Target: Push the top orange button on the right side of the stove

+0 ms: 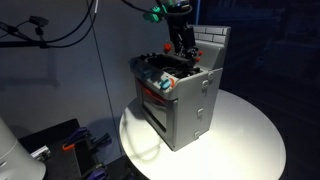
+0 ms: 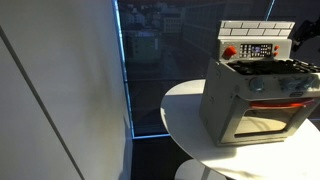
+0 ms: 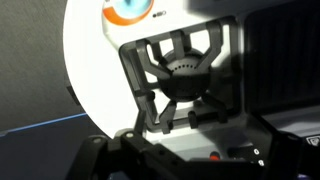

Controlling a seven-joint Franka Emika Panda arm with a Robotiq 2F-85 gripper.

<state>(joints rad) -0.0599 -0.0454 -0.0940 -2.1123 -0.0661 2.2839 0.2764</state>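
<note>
My gripper hangs straight down over the top of the stove, close in front of the back panel. Fingers spread or pressed together: cannot tell. It's too dark and small in the exterior view, and the wrist view only gives dark blurs along its bottom edge. Nothing held that I can see.

The wrist camera looks right down on a burner grate, so I'm over the cooktop, not off to the side. No contact that I can make out.

Target is the orange button. Best candidate is the small orange-red spot low in the wrist view, just past the grate and nearest my fingers. It's too small to confirm it's the top one. There's also an orange-and-blue dial at the far edge of that view, and a red round control on the back panel in an exterior view. I think those are different parts.

Judgement: approach phase, press not yet made. The vertical pose makes sense if the button faces up, since a fingertip then drops onto it. The next move needs a small sideways line-up, then a short push. Risks: snagging the grate, or sliding the toy-looking stove on the round table.
</note>
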